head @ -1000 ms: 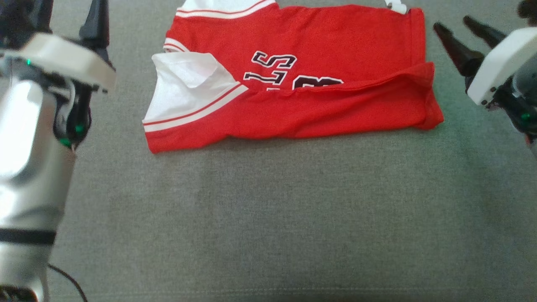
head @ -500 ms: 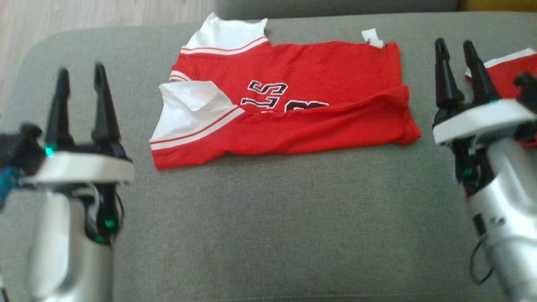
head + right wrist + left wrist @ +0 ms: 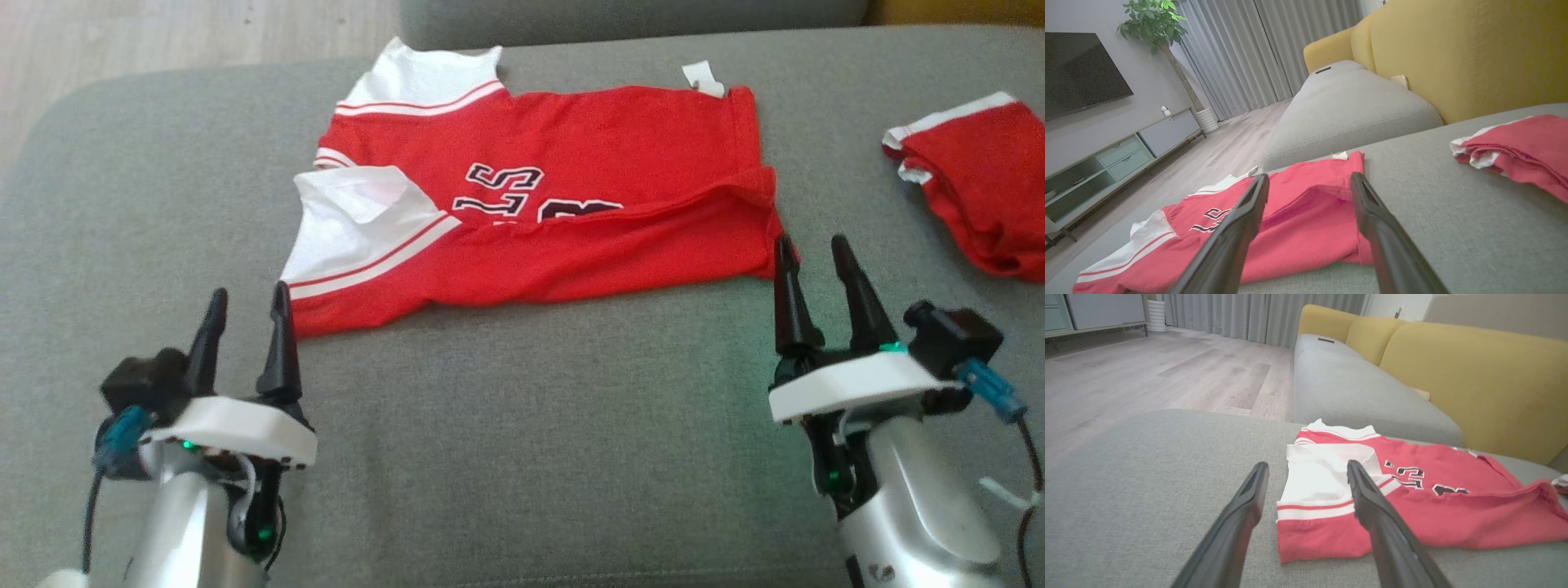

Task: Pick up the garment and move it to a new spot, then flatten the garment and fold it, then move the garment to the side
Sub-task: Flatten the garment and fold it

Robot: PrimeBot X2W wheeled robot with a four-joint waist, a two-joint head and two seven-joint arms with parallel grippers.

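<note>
The garment (image 3: 563, 212) is a red jersey with white sleeves and black lettering. It lies on the grey sofa cushion (image 3: 522, 441), its near side folded in part way, up to the lettering. My left gripper (image 3: 250, 291) hovers open just short of the garment's near left corner, nothing between its fingers. In the left wrist view the left gripper (image 3: 1307, 465) points at the white sleeve of the garment (image 3: 1453, 514). My right gripper (image 3: 811, 242) stands open at the near right corner, also empty. In the right wrist view the right gripper (image 3: 1309, 177) frames the garment's (image 3: 1298, 220) folded hem.
A second red garment (image 3: 980, 188) lies bunched at the cushion's right, also seen as the second garment (image 3: 1523, 151). Behind are another grey seat (image 3: 1355, 392) and a yellow backrest (image 3: 1474, 379). Wooden floor (image 3: 163, 33) lies beyond the cushion's left edge.
The head camera has tilted up, bringing the second garment into view. Both grippers have drawn back from beside the garment to its near corners. The garment lies as before.
</note>
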